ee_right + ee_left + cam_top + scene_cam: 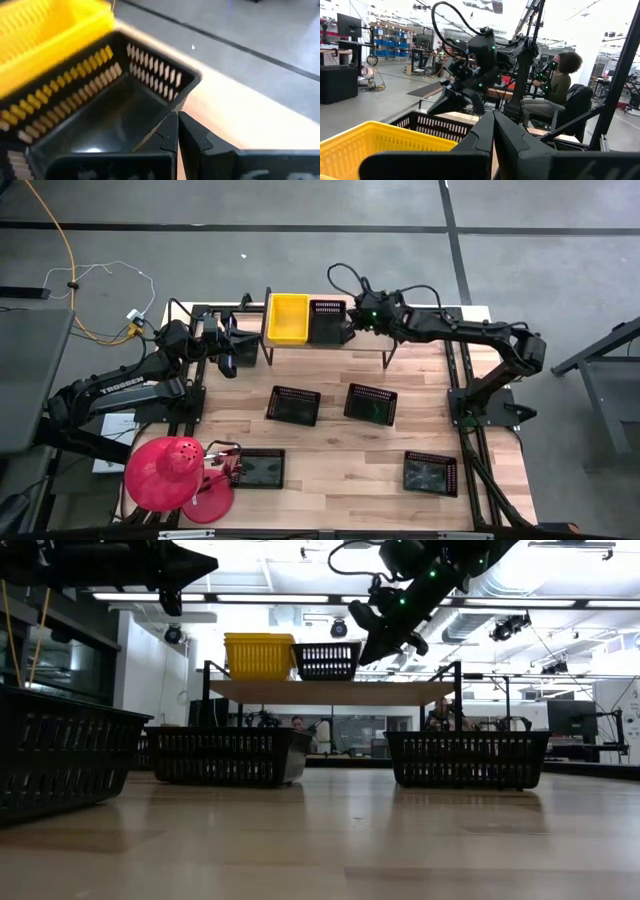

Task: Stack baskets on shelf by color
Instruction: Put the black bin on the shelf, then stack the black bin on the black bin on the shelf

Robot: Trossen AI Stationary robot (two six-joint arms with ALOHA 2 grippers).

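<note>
While the left arm waited off the table's ten o'clock corner, its left gripper (228, 365) clenched on nothing and pointing across toward the shelf (420, 338), the right arm reached in from three o'clock to the table's twelve o'clock edge. There the right gripper (349, 323) hung just beside the three o'clock wall of a black basket (327, 322) on the shelf, its fingers pressed together with nothing between them; the right wrist view showed the closed tips right at that basket's corner rim, though whether they touched it could not be told. The black basket stood on the shelf's board against a yellow basket (287, 317), which sat at its nine o'clock side, and the rest of the board toward three o'clock was bare wood. Five more black baskets lay on the tabletop (340, 460) below the shelf: one (294, 405) near the centre, another (371, 404) just at its three o'clock, a third (260, 469) toward seven o'clock, a fourth (431, 473) toward five o'clock, and a fifth by the shelf's nine o'clock end. A red desk lamp stood at the table's seven o'clock corner, touching the third basket's side. A seated person (559, 85) showed in the room beyond, in the left wrist view.
</note>
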